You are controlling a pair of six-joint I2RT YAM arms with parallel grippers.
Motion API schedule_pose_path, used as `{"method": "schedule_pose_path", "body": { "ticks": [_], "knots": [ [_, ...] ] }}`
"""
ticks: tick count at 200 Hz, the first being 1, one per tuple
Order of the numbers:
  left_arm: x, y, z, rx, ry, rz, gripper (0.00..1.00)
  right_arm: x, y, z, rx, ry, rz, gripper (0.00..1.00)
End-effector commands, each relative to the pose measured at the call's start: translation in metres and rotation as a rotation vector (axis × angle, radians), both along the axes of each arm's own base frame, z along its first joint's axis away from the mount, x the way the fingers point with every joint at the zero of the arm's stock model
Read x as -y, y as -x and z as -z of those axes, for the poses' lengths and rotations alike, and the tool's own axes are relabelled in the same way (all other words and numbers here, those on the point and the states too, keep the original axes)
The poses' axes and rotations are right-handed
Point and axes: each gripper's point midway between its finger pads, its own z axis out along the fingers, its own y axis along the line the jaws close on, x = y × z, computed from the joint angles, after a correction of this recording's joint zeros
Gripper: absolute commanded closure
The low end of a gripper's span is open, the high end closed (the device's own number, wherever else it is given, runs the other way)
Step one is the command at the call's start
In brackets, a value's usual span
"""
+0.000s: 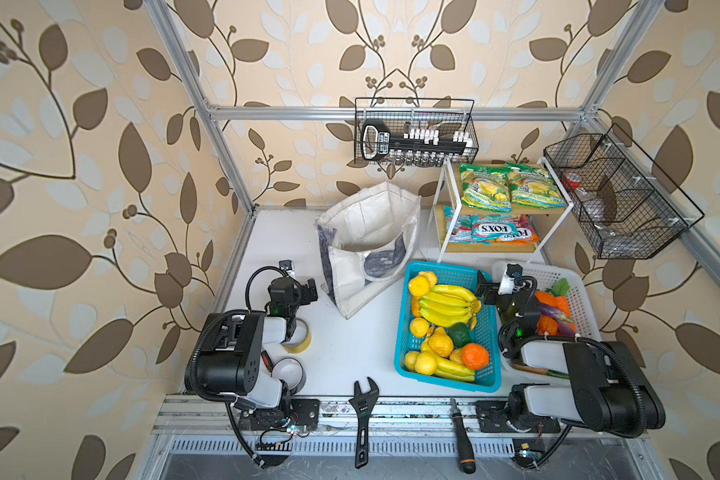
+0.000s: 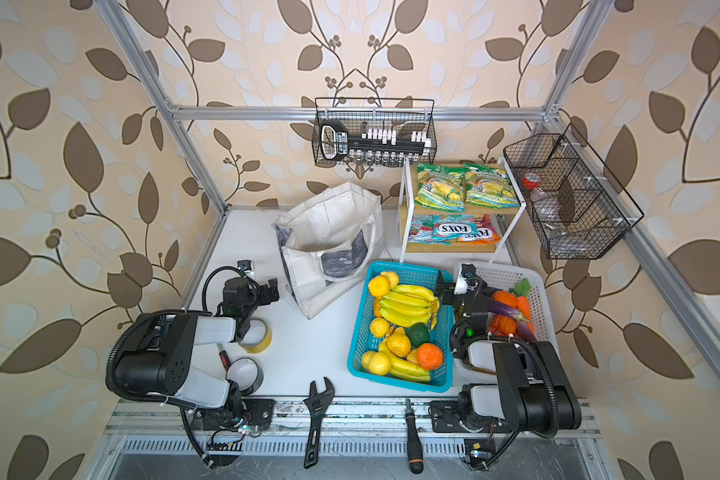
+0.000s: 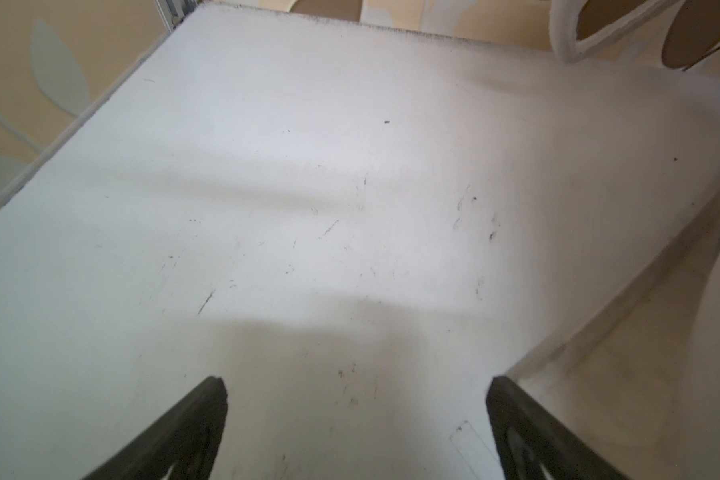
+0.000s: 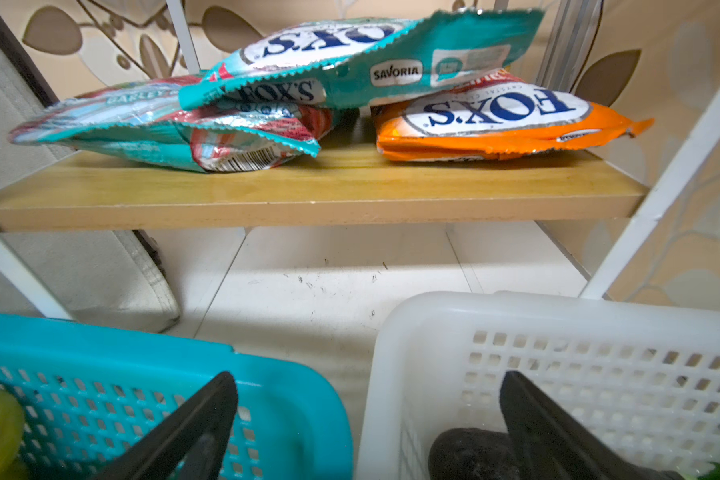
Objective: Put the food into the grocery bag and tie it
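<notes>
My left gripper [image 3: 356, 384] gapes wide, empty, just beside the bag [image 1: 346, 282]; my right gripper [image 4: 368, 380], wide too, hangs over the rims between the two baskets.

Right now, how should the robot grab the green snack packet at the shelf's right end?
Probably pinch the thin sealed edge nearest the robot, coming from the front, slightly above, with the open right end effector. The green snack packet lies flat on the top shelf beside its twin, so its broad face offers no grip.
</notes>
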Motion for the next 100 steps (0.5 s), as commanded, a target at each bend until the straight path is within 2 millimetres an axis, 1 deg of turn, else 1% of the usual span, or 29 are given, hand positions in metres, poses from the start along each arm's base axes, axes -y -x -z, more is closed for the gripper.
{"method": "schedule_pose_path", "body": {
  "ticks": [1, 12, 29, 33, 37, 53, 65, 69, 80, 93, 100],
  "knots": [
    [-0.007, 0.002, -0.037, 0.140, -0.008, -0.048, 0.01, -0.009, 0.004, -0.003, -0.036, 0.025, -0.034, 0.00],
    [-0.011, 0.008, -0.045, 0.146, -0.009, -0.071, 0.01, -0.010, 0.006, -0.012, -0.045, 0.029, -0.030, 0.00],
    [-0.017, 0.015, -0.069, 0.175, -0.011, -0.110, 0.01, -0.008, 0.009, -0.026, -0.039, 0.020, 0.001, 0.00],
    [-0.019, 0.017, -0.071, 0.170, -0.005, -0.126, 0.01, -0.005, 0.009, -0.030, -0.035, 0.000, 0.016, 0.00],
    [-0.023, 0.019, -0.079, 0.182, 0.013, -0.156, 0.01, -0.004, 0.010, -0.035, -0.030, -0.028, 0.026, 0.00],
    [-0.030, 0.029, -0.108, 0.232, 0.145, -0.257, 0.01, 0.004, 0.016, -0.052, -0.005, -0.185, 0.074, 0.00],
    [-0.033, 0.037, -0.124, 0.236, 0.321, -0.356, 0.01, 0.012, 0.023, -0.061, 0.016, -0.344, 0.111, 0.00],
    [-0.029, 0.038, -0.129, 0.232, 0.363, -0.355, 0.01, 0.012, 0.025, -0.065, 0.029, -0.383, 0.103, 0.00],
    [-0.008, 0.031, -0.152, 0.243, 0.419, -0.231, 0.01, 0.007, 0.026, -0.078, 0.064, -0.458, 0.064, 0.00],
    [0.017, 0.021, -0.181, 0.236, 0.479, -0.095, 0.01, -0.004, 0.023, -0.093, 0.031, -0.473, 0.002, 0.00],
    [0.029, 0.017, -0.193, 0.205, 0.506, -0.032, 0.01, -0.011, 0.022, -0.102, 0.010, -0.470, -0.039, 0.00]
  ]
}}
